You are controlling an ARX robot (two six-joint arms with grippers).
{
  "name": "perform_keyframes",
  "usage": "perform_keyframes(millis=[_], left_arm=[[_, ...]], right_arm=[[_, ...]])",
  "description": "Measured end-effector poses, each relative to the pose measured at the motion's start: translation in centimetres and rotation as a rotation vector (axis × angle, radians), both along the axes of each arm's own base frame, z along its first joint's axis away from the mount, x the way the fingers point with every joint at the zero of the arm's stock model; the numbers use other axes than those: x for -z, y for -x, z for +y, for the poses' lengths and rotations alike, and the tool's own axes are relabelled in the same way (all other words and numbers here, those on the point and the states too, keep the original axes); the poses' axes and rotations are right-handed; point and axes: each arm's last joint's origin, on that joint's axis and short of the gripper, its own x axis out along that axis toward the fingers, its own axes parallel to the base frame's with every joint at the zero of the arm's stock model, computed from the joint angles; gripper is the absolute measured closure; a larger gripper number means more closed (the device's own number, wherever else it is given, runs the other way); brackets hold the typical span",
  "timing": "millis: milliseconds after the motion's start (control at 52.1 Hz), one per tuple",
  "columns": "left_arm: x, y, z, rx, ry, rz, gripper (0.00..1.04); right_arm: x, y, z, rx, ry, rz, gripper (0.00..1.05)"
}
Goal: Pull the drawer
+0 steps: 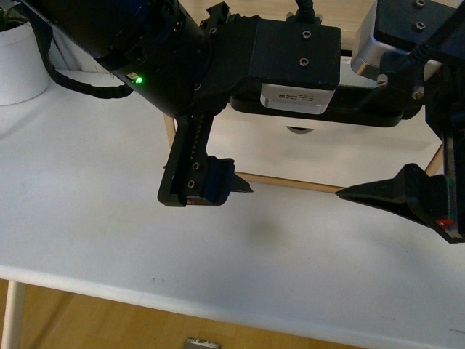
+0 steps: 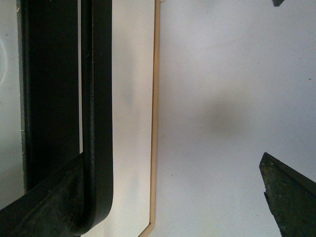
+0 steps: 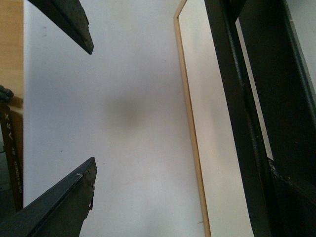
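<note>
Two black arms [image 1: 167,51] loom closest, left fingers [image 2: 291,197] and right fingers [image 3: 59,207] both spread wide and empty above the white counter [image 1: 109,218], just before the drawer [image 1: 327,156] at its back; close squarely on the black handle [image 2: 96,98], then pull straight.

arms [image 1: 145,29]: matte black | LED [image 1: 136,80]: green | wrist block [image 1: 389,43]: silver, screwed | jaws: black, pointed, red marks

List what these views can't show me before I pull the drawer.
Drawer inside and how far it is open: front view, both arms cover its top.
Left gripper inner finger's contact with the handle: left wrist view, black on black.
Right gripper, same doubt: right wrist view, dark parts merge.
Pot: cut by the front view's edge.
</note>
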Motion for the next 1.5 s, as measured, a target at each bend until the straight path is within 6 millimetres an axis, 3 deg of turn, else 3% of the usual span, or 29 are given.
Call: perform_keyframes(millis=[672,1036,1267,1497], left_arm=[[-1.3,4.6,0.3,0.036,-0.091,0.055,0.06],[-1.6,6.4,0.1,0.021,-0.098,0.008,0.06],[-2.8,7.1,0.7,-0.012,-0.051,-0.047,0.06],[-6.2,8.0,1.7,-0.094,0.107,-0.216,0.06]], right_arm=[[-0.8,4.3,0.3,-0.085,0.042,0.090,0.09],[-1.1,5.4,0.1,-0.077,0.042,0.074,0.09],[-2.7,5.7,-0.8,0.015,-0.025,0.057,0.09],[-6.0,6.7,-1.7,0.094,-0.129,-0.043,0.09]])
